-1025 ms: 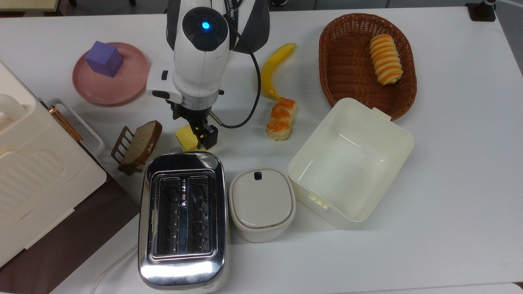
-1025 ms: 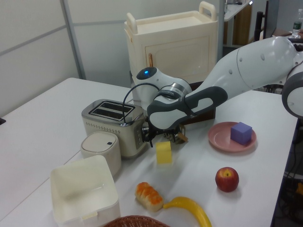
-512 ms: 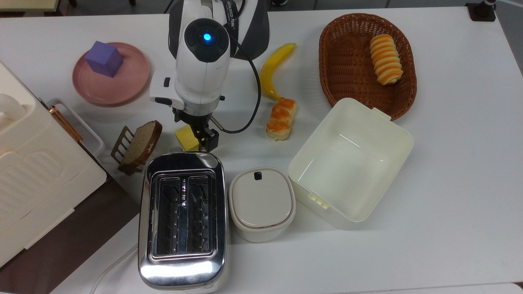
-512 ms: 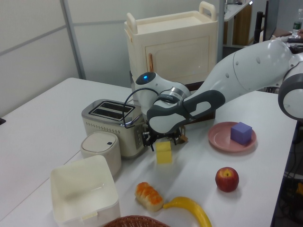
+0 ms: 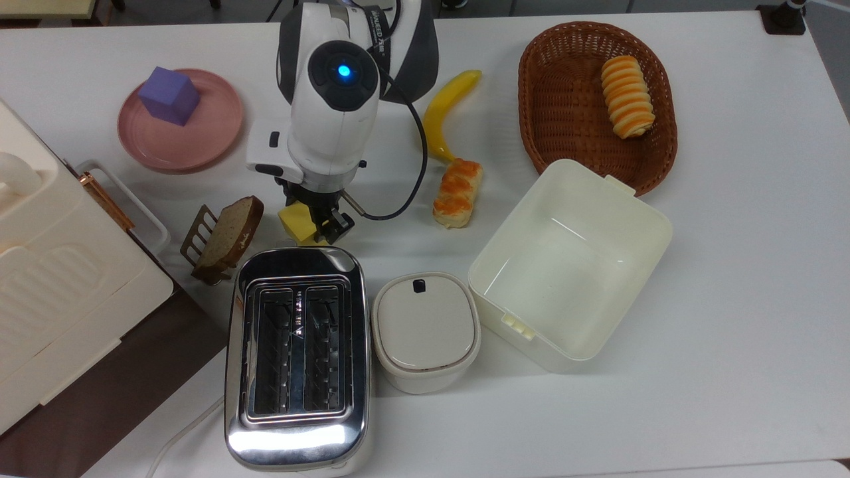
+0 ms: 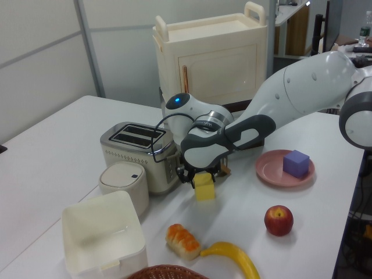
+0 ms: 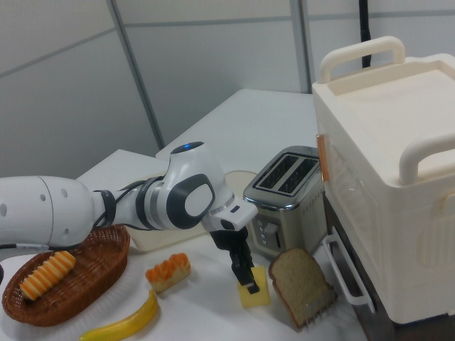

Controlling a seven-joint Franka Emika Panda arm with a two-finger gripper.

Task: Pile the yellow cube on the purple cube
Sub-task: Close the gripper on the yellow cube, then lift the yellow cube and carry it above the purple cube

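Yellow cube [image 5: 299, 224] sits on the white table [image 5: 730, 265] in the top view, just above the toaster [image 5: 297, 355]; my gripper [image 5: 317, 226] is down on it, fingers spread across it. The purple cube [image 5: 169, 95] rests on a pink plate [image 5: 206, 139], well apart at the top view's upper left. In the left view I see the gripper [image 6: 197, 174] straddling the cube [image 6: 204, 188]. In the right view a finger [image 7: 245, 273] touches the cube [image 7: 256, 291] beside bread [image 7: 302, 284].

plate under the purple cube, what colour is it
Pink; the plate shows best in the top view, with the purple cube sitting on it.
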